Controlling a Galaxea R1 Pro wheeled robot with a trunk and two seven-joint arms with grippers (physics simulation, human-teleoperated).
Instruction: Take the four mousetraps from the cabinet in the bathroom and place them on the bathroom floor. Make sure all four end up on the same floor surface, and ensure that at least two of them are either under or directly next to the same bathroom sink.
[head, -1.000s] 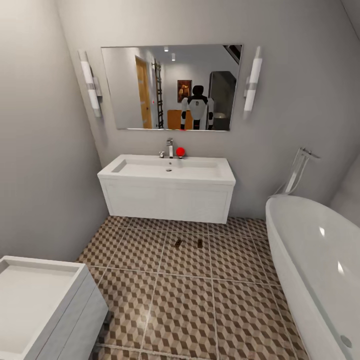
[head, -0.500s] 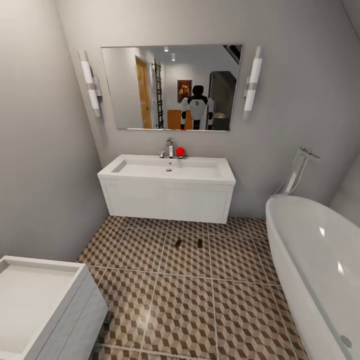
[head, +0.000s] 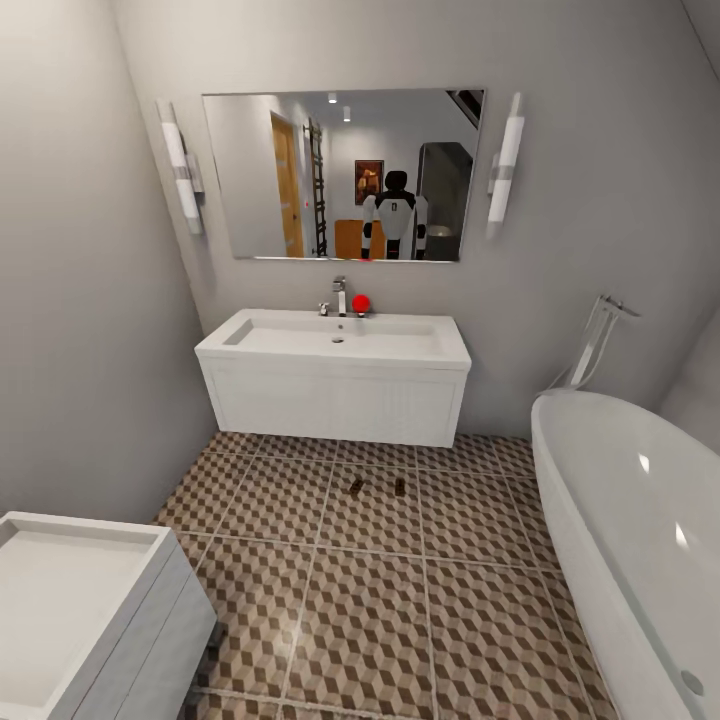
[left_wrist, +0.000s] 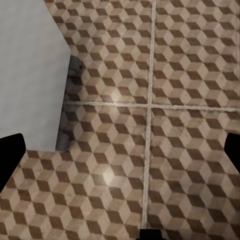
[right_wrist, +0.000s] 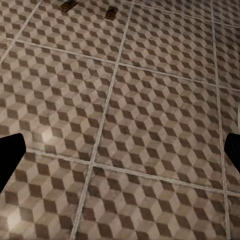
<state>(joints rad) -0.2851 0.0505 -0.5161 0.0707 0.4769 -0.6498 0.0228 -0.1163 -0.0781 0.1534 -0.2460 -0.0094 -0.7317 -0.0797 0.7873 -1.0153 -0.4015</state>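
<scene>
In the head view, two small flat brown wooden mousetraps (head: 355, 487) and (head: 399, 487) lie side by side, slightly apart, on the cube-patterned brown and beige tiled bathroom floor (head: 370, 610) at frame centre, just in front of the long white rectangular sink (head: 335, 338) on its wall-hung vanity; a rounded white bathtub (head: 640, 520) fills the right edge, a small white drawer unit (head: 90, 600) the lower left. In the left wrist view, the left hand (left_wrist: 120, 165) hangs released over bare tiles beside a pale grey panel. In the right wrist view, the right hand (right_wrist: 120, 155) is also released and empty, and both traps sit at the upper left of the frame, well ahead of it, so the right arm seems nearer.
</scene>
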